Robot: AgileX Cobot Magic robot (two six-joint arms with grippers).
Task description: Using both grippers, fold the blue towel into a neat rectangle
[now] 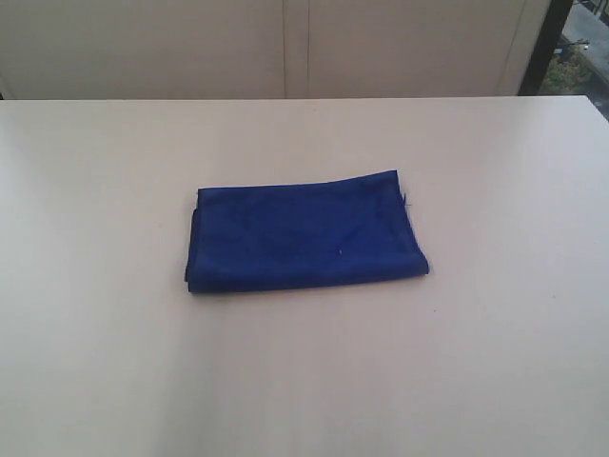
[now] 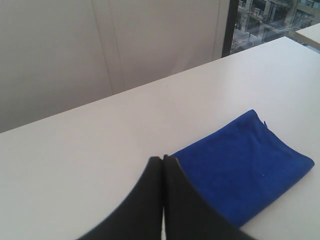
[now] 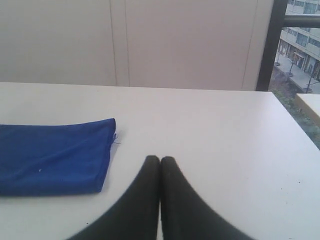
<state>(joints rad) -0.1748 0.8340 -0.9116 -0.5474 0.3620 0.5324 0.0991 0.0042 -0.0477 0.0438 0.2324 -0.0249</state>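
Observation:
The blue towel (image 1: 304, 235) lies folded into a flat rectangle near the middle of the white table (image 1: 495, 171), with a thin loose thread at its far right corner. Neither gripper shows in the exterior view. In the left wrist view my left gripper (image 2: 164, 159) is shut with nothing in it, held above the table just off the towel's (image 2: 245, 165) edge. My right gripper (image 3: 160, 160) is also shut and empty, hovering over bare table a short way from the towel's (image 3: 52, 155) thread-corner end.
Behind the table's far edge stands a pale panelled wall (image 1: 304, 48). A dark window frame (image 3: 267, 45) with buildings outside sits at the far right. A second pale surface (image 3: 310, 102) shows past the table's right edge.

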